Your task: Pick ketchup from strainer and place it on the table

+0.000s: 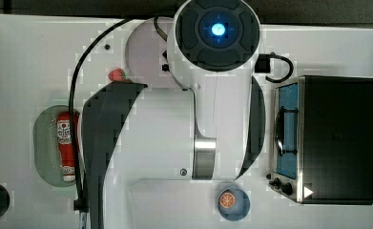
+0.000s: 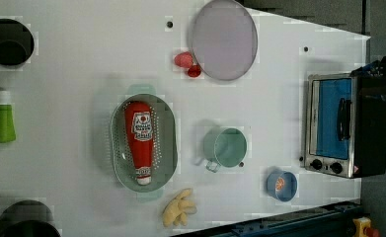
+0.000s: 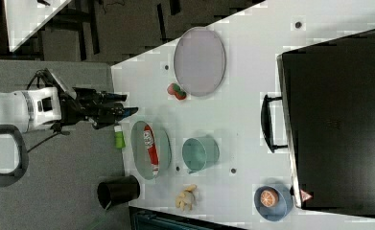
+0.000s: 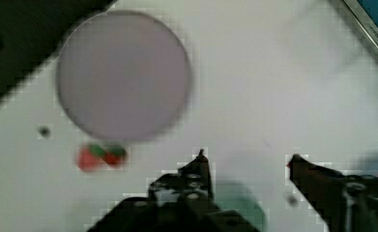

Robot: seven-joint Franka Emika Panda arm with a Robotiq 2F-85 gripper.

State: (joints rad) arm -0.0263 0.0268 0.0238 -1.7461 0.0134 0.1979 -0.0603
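With the pincer (image 4: 247, 159) released and empty, well above the desk (image 2: 82, 64), lower it over the ketchup (image 2: 140, 140) lying lengthwise in the strainer (image 2: 167, 143) and close across the bottle's narrow width.

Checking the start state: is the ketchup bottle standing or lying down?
Lying down: the ketchup rests lengthwise along the strainer bottom, label facing up.

Bare worktop (image 2: 72, 98) lies open on the left view's left of the strainer (image 2: 167, 129). On the left view's right, a teal cup (image 2: 226, 147) stands near it; strawberries (image 2: 186, 63) and yellow toy (image 2: 178, 209) flank it.
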